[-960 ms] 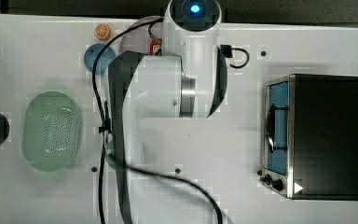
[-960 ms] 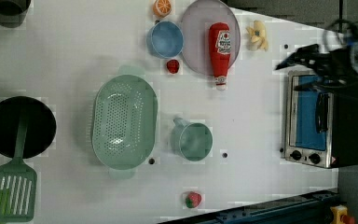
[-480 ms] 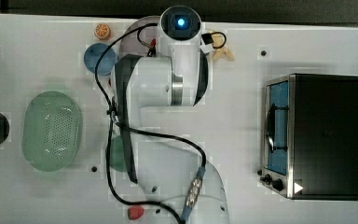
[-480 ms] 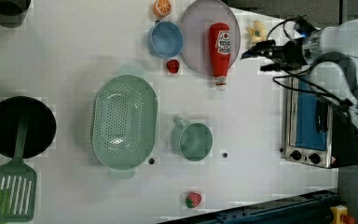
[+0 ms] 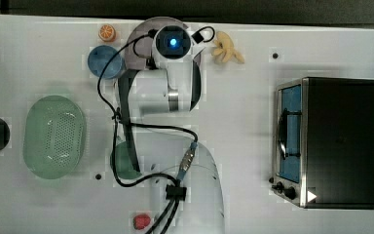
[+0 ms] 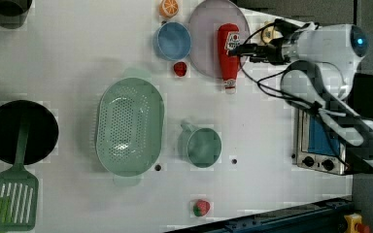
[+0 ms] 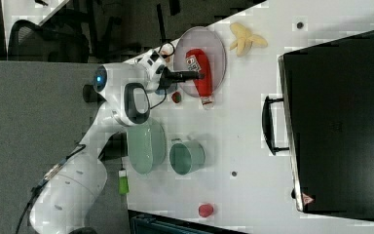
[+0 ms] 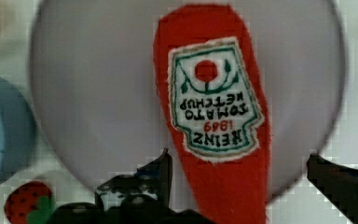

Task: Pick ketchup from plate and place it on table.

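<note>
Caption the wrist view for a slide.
Open claw straddles the ketchup lying on the plate.

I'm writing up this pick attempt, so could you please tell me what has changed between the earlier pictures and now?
The arm swung from the left view's right edge toward the plate, bringing the open tool over the ketchup, one finger either side in the wrist view. Nothing has been gripped yet. The ketchup lies as before, cap end past the plate's rim; the blue bowl, green basket and toaster oven have not moved.

bright, even light on the white table (image 6: 77, 58), soft shadows only. blocky, smeared pictures all round; the wrist view's ketchup (image 8: 214, 121) label is soft, edges fuzzy.
</note>
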